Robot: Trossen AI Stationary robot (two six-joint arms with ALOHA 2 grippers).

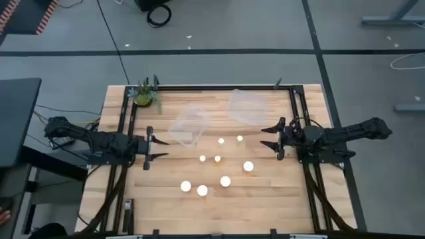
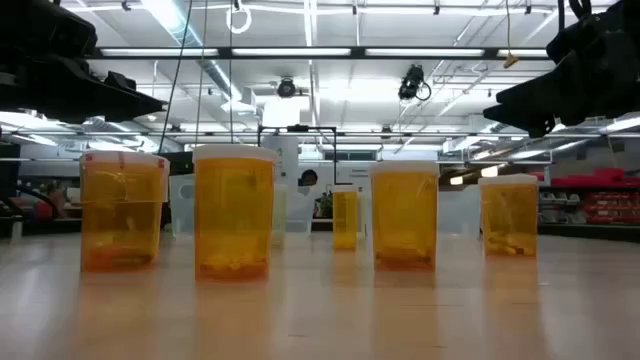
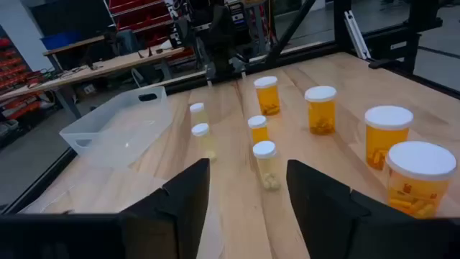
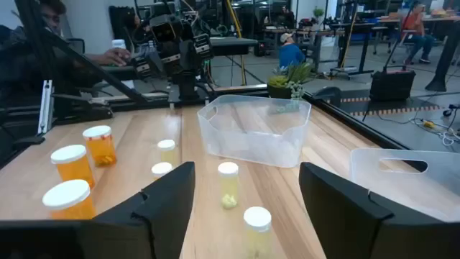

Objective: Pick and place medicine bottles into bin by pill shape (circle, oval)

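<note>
Several medicine bottles with white caps and amber bodies stand upright on the wooden table (image 1: 166,199), in a loose group at its middle and near part (image 1: 217,159). They also show in the low view (image 2: 234,212), the left wrist view (image 3: 264,164) and the right wrist view (image 4: 228,183). My left gripper (image 1: 156,147) is open and empty above the table's left part, pointing toward the bottles. My right gripper (image 1: 269,137) is open and empty at the right, also pointing at them. Neither touches a bottle.
Two clear plastic bins stand on the far half of the table, one left of centre (image 1: 189,126) and one farther back to the right (image 1: 247,106). A green potted plant (image 1: 145,95) stands at the far left corner. A person (image 4: 50,21) is beyond the table's left side.
</note>
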